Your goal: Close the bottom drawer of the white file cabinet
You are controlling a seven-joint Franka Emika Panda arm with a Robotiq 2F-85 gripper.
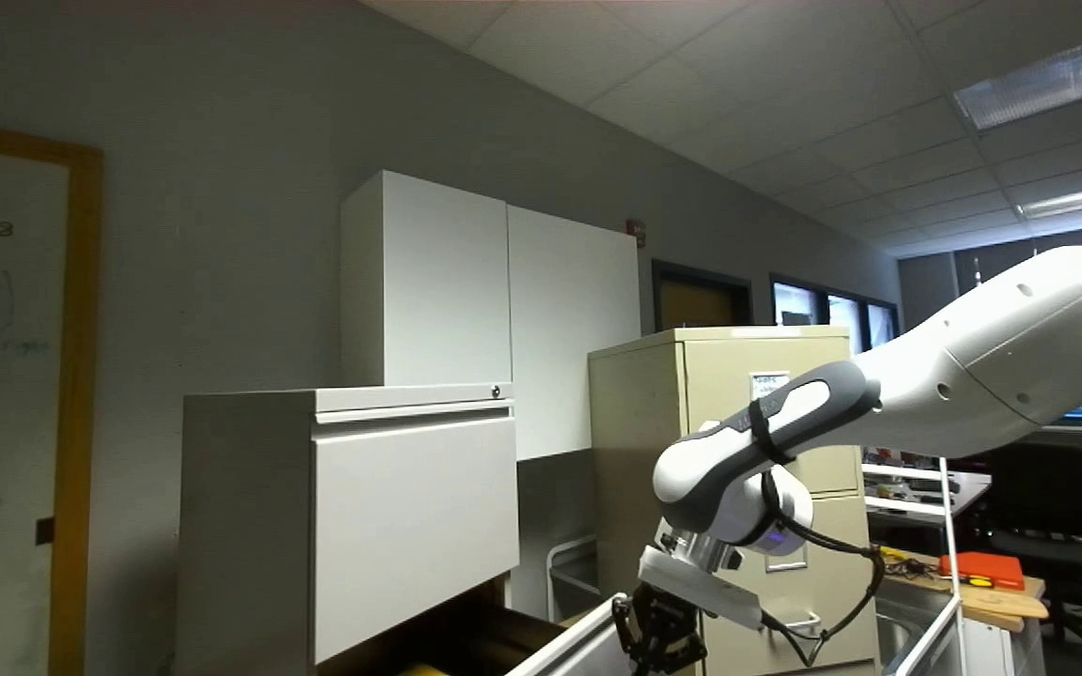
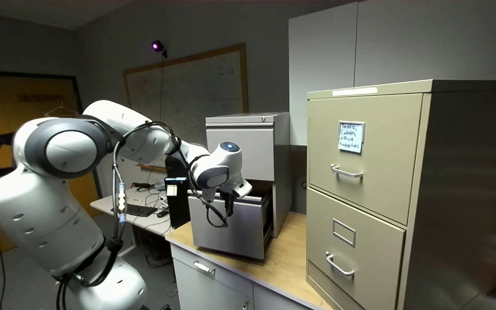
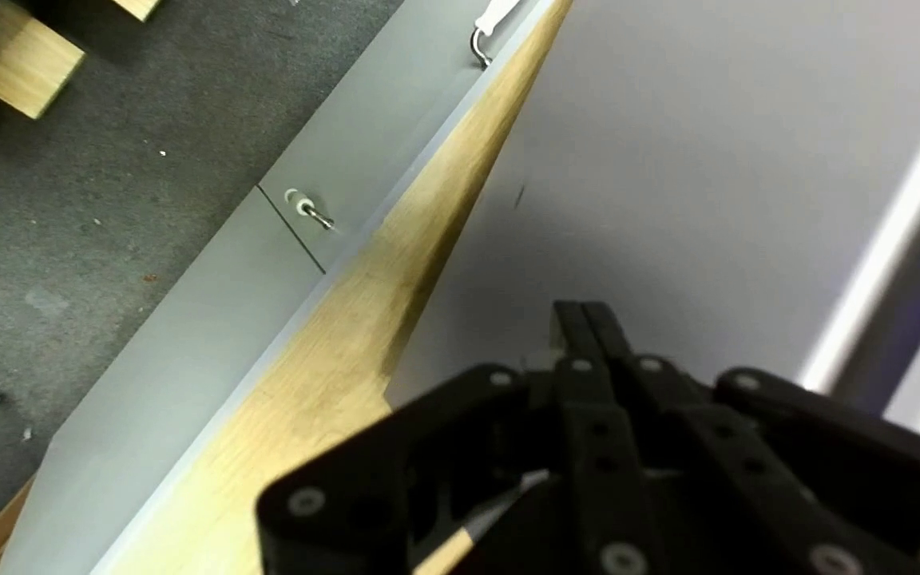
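Note:
The white file cabinet (image 1: 414, 526) stands on a wooden counter; it also shows in an exterior view (image 2: 241, 150). Its bottom drawer (image 2: 218, 226) is pulled well out below the larger closed front. The drawer's top edge (image 1: 569, 648) shows low in an exterior view, with its inside partly visible. In the wrist view the drawer front (image 3: 652, 184) fills the right half. My gripper (image 3: 584, 311) points at this front with its fingers together and nothing between them. The gripper (image 2: 229, 209) is in front of the drawer's upper part. I cannot tell whether the fingertips touch it.
A beige cabinet with handles (image 2: 364, 198) stands beside the white one on the counter (image 2: 291, 249). A taller white cupboard (image 1: 442, 282) is on the wall behind. Grey doors with handles (image 3: 312, 212) are under the counter edge. A desk (image 2: 144, 206) stands beyond the drawer.

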